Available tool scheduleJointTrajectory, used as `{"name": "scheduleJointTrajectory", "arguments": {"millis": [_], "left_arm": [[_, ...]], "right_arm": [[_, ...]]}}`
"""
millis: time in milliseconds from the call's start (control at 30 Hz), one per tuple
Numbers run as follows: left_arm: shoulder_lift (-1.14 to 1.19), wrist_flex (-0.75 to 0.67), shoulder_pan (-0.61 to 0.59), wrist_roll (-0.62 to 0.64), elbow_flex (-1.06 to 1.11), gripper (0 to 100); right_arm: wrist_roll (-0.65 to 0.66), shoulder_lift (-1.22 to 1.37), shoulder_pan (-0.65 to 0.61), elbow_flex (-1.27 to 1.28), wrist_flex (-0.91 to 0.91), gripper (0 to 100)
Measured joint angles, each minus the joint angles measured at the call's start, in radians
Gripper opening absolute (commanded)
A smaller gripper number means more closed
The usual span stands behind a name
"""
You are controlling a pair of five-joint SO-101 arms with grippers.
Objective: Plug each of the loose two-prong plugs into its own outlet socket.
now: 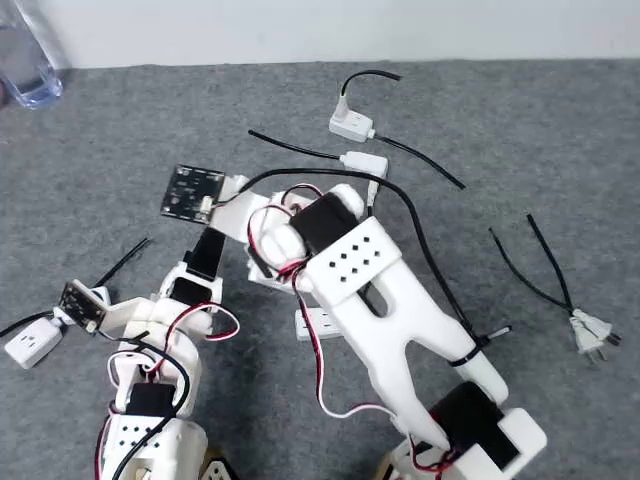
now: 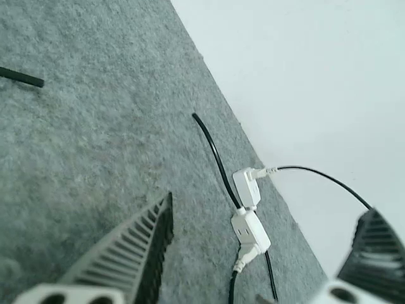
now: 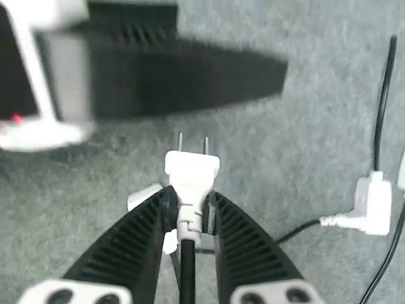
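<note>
White two-prong plug (image 3: 192, 166) within the right end effector (image 3: 190, 198), prongs outward

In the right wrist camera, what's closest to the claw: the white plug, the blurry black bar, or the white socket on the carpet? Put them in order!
1. White plug: held in the right claw, prongs pointing away.
2. Blurry black bar: seemingly the other arm's part, just beyond the prongs.
3. White socket: lying off to one side on the carpet, farthest.

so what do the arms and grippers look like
The arms are white plastic with black motors and looped red, white and black wires. The left gripper and right gripper have black ribbed fingers on white bases.
</note>
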Motion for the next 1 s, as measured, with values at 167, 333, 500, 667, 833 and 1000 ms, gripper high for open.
{"name": "scheduleJointTrajectory", "arguments": {"millis": [167,333,500,667,833,1000], "left_arm": [[0.000,0.017,0.003,0.000,0.000,42],[0.000,0.032,0.003,0.000,0.000,42],[0.000,0.032,0.003,-0.003,0.000,42],[0.000,0.032,0.003,-0.003,0.000,42],[0.000,0.032,0.003,-0.005,0.000,42],[0.000,0.032,0.003,-0.005,0.000,42]], "right_arm": [[-0.006,0.000,-0.015,-0.052,0.000,0.8],[-0.006,0.000,-0.015,-0.055,0.000,0.8],[-0.006,-0.002,-0.015,-0.114,0.025,0.8],[-0.006,-0.002,-0.015,-0.158,0.048,0.8],[-0.028,-0.002,-0.015,-0.160,0.048,0.8],[-0.034,-0.002,-0.015,-0.160,0.048,0.8]]}}
